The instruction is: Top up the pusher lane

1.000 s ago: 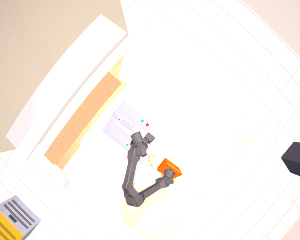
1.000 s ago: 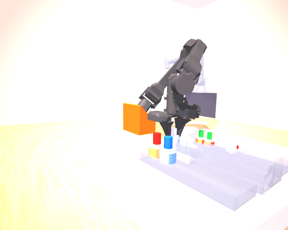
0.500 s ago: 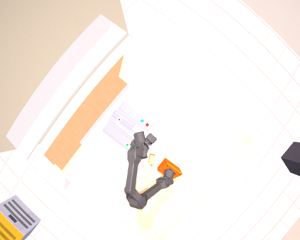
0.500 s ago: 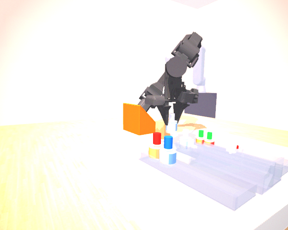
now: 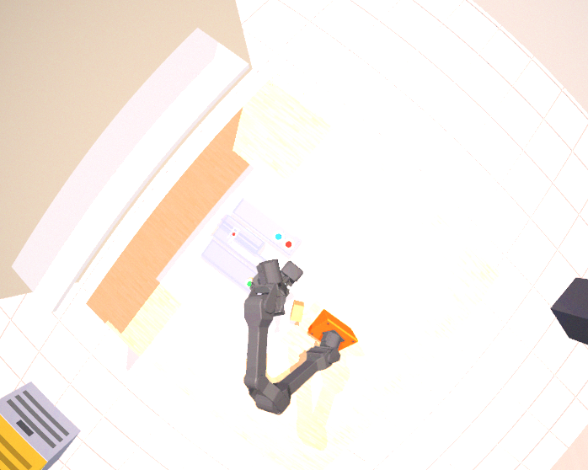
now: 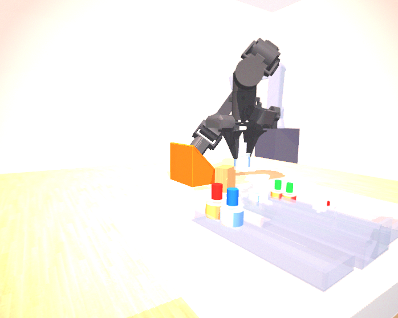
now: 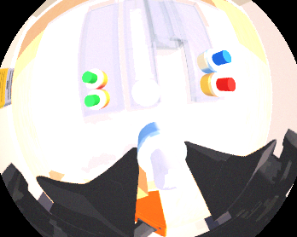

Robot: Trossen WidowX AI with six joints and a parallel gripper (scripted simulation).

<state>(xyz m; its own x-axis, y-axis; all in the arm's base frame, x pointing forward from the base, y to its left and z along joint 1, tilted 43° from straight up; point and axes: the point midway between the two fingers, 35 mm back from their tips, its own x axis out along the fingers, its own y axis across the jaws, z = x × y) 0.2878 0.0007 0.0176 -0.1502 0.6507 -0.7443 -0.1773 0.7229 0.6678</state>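
Pale, near-white jar (image 6: 242,158) with a light blue band is clamped between my fingers (image 6: 232,147); my gripper (image 6: 240,150) is closed on it and holds it lifted above the bench (image 6: 130,219), back from the clear plastic lane rack (image 6: 295,239). In the wrist view the same jar (image 7: 155,156) sits right under me, lined up with the middle lane, where another white jar (image 7: 145,93) stands at the lane's front. No brand, label text or writing readable anywhere; jars are told apart by cap and band colour. Red-capped jar (image 6: 215,204) and blue-capped jar (image 6: 232,211) stand touching side by side at the rack's near front corner. Two green-capped jars (image 6: 283,190) stand together by the other side of the rack front. A tiny red thing (image 6: 328,203) sits farther along the rack, too small to tell. Orange wedge (image 6: 189,164) and small tan block (image 6: 223,175) are behind the rack, near my arm's base. Open bench room towards the near left edge.
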